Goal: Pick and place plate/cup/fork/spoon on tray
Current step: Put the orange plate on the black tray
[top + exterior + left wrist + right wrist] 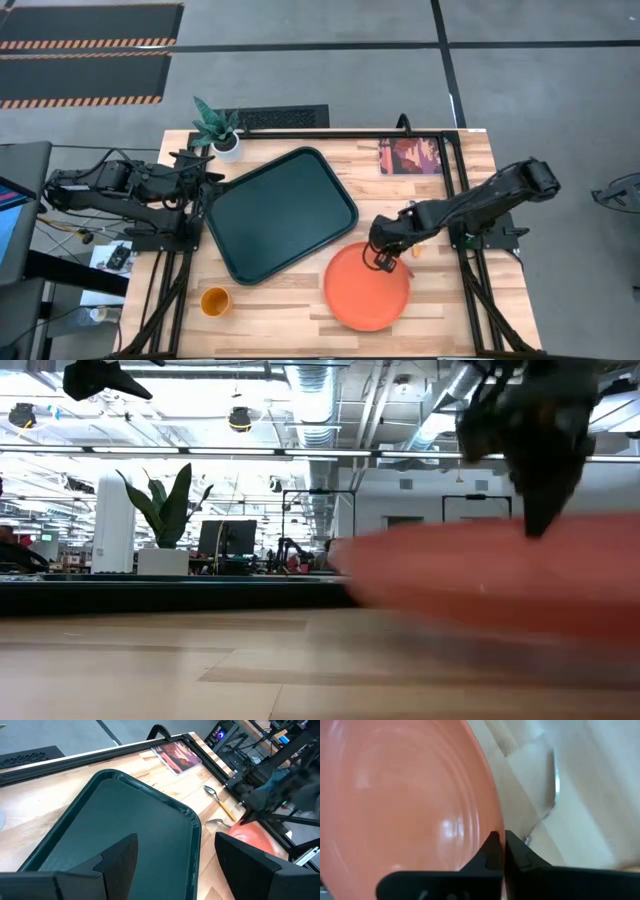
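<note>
**Asker:** On the table, seen from above, which step is in hand?

**Describer:** Picking up the plate (362, 292), as I judge it; the right pincer (384, 261) sits at the plate's rim at about one o'clock on the plate; in the right wrist view its fingers (492, 851) are pressed nearly together on the rim, so it looks clamped on the plate; the low view shows the plate's near edge tilted up off the table (280, 320), though blur makes that uncertain.

**Asker:** Where does the plate need to go?

**Describer:** Onto the tray (280, 212), which lies at about ten o'clock from the plate, just beside it; the tray holds nothing yet; the next move, I judge, calls for lifting the plate clear of the raised rim, carrying it toward ten o'clock, and keeping the thin-edge grip from slipping.

**Asker:** And the other pieces?

**Describer:** The cup (214, 300) stands near the table's front edge, at about seven o'clock from the tray, well apart from the right pincer; the spoon (220, 801) and the fork (218, 822) lie on the wood beyond the plate's far right rim, mostly hidden under the arm from above.

**Asker:** What of the other arm?

**Describer:** The left pincer (205, 176) waits at the tray's nine o'clock edge, fingers spread apart, holding nothing.
</note>
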Tool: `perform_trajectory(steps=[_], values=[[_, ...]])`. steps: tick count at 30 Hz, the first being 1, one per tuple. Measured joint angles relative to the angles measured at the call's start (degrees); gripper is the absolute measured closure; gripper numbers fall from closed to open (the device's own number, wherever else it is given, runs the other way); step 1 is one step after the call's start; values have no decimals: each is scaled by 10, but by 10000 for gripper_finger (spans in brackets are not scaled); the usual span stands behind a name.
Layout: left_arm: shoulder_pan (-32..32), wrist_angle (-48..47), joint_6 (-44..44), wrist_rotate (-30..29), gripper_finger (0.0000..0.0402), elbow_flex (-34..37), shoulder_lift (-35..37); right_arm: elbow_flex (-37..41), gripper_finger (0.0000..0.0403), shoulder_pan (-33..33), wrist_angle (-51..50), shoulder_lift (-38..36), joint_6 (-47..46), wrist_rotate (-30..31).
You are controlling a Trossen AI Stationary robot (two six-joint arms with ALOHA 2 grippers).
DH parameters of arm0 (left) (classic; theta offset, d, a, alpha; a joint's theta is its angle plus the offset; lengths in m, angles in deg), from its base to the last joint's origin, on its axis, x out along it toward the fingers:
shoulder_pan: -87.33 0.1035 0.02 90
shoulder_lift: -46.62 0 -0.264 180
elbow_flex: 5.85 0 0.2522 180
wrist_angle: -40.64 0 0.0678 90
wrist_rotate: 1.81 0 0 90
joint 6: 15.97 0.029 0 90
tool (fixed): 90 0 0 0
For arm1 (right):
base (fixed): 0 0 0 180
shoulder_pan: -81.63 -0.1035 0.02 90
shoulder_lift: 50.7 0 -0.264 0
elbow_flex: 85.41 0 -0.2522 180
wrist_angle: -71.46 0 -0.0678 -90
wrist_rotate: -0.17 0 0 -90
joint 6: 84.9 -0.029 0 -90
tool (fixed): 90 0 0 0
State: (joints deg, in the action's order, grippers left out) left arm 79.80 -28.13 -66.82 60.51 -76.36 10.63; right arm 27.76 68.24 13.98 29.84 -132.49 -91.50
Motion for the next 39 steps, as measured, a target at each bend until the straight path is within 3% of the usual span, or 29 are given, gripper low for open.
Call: perform_trajectory(steps=[4,8,12,17,23,28,39], values=[[0,0,0,0,150,0,0,-33,398,49,-16,-46,36,18],[0,0,0,0,150,0,0,-63,400,140,9,-53,95,17],[0,0,0,-1,150,0,0,-103,400,233,14,3,179,-4],[0,0,8,-3,150,0,0,-161,400,305,86,102,257,-58],[0,0,13,-15,150,0,0,-229,399,343,114,216,299,-114],[0,0,13,-15,150,0,0,-265,399,361,110,281,316,-125],[0,0,13,-13,151,0,0,-277,395,394,106,322,314,-135]])
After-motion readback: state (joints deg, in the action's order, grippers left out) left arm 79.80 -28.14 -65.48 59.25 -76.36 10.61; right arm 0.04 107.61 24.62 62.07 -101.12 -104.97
